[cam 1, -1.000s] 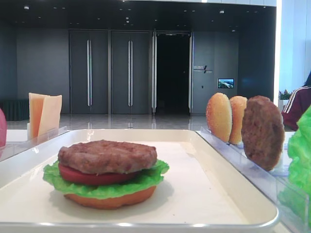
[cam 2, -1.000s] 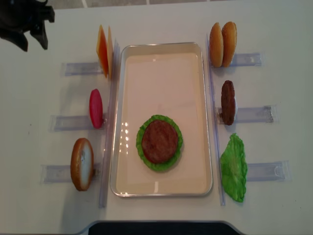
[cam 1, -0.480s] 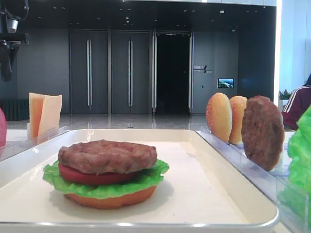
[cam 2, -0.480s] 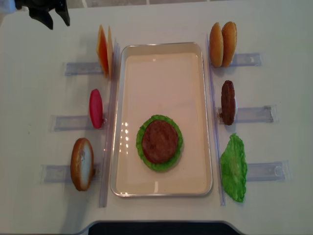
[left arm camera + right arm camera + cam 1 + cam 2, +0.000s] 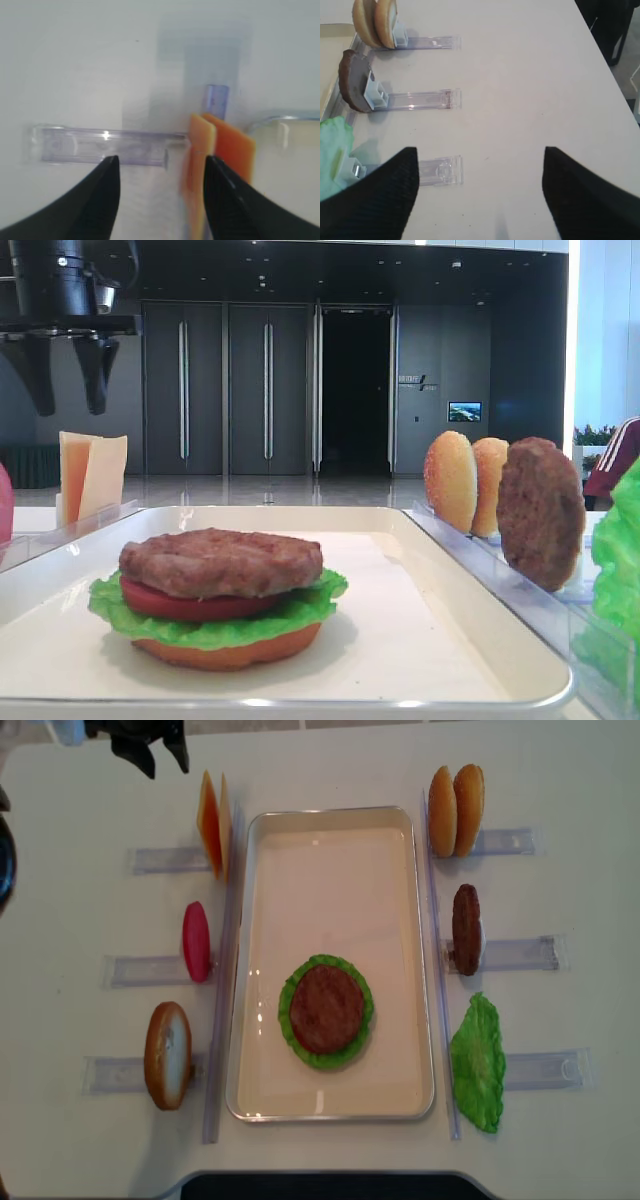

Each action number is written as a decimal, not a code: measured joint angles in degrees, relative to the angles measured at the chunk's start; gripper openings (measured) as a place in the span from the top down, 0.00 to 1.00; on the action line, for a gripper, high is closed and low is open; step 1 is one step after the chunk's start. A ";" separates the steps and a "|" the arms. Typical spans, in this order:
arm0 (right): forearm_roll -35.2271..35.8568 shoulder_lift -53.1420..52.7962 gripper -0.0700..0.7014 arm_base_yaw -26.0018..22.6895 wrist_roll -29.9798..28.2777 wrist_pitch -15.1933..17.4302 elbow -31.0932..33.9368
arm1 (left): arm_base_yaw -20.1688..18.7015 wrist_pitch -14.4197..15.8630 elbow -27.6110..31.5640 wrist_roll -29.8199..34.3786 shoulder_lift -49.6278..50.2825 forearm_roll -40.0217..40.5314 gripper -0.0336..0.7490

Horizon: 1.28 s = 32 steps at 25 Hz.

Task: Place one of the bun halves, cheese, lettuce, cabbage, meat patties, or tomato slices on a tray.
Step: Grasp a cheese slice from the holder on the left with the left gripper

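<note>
Overhead, the left gripper point(image 5: 160, 750) hangs spread and empty above the upright cheese point(image 5: 212, 823) (two slices), beside the tray point(image 5: 252, 970).

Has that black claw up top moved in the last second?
Yes. The left gripper has moved rightward, toward the standing cheese.

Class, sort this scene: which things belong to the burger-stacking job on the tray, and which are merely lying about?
Job: tray; stacked burger; cheese; tomato slice; bun halves; left bun half; spare meat patty; lettuce; left gripper, open near the cheese.

Lying about: clear holder rails; doors; wall screen.
</note>
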 joint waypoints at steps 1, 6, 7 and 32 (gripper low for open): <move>0.00 0.00 0.23 0.00 0.00 0.00 0.00 | -1.17 0.00 -0.06 -0.53 0.00 0.00 0.43; 0.00 0.00 0.23 0.00 0.00 0.00 0.00 | -7.47 0.00 -0.12 -3.05 0.00 0.00 0.43; 0.00 0.00 0.23 0.00 0.00 0.00 0.00 | -8.50 0.00 -0.12 -3.49 0.00 0.00 0.43; 0.00 0.00 0.23 0.00 0.00 0.00 0.00 | -11.50 0.00 -0.12 -11.25 0.00 7.85 0.43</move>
